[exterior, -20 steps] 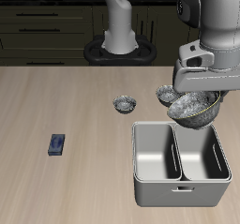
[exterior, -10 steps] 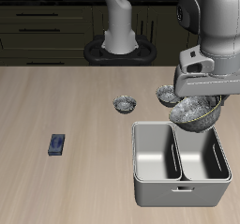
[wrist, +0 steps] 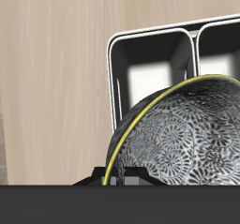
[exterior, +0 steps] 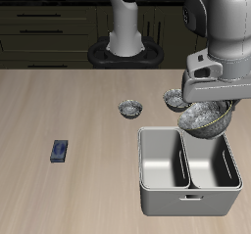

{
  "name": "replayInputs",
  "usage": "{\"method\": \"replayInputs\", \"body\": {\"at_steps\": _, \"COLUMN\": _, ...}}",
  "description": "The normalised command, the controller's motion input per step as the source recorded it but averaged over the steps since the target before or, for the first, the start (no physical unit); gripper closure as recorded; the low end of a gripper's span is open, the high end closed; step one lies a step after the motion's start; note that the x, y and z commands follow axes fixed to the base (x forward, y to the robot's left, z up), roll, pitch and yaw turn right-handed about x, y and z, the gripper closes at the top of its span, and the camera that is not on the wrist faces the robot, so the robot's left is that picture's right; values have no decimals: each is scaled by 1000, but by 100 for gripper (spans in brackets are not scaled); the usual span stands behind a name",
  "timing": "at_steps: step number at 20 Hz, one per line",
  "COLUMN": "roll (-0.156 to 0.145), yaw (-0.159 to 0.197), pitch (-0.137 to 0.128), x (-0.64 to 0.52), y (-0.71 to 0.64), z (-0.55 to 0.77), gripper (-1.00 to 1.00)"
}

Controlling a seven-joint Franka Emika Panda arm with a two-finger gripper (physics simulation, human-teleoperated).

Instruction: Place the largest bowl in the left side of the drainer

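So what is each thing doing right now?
largest bowl: held in the air, tilted, above the drainer
gripper: shut on the largest bowl
drainer: on the table, both compartments empty
two smaller bowls: upright on the table, behind the drainer
small blue block: lying flat on the table

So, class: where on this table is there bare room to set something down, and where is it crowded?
Bare: the wide stretch of table around the small blue block, up to the drainer. Both drainer compartments are empty. Crowded: behind the drainer, where two small bowls sit and the tool holds the largest bowl.
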Motion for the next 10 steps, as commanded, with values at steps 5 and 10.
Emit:
{"method": "replayInputs", "body": {"at_steps": 5, "roll": 17, "yaw": 1, "pitch": 7, "x": -2, "y": 38, "z": -70, "gripper": 100}}
{"method": "replayInputs", "body": {"at_steps": 10, "roll": 8, "yaw": -6, "pitch": 10, "x": -19, "y": -1, "z": -41, "gripper": 100}}
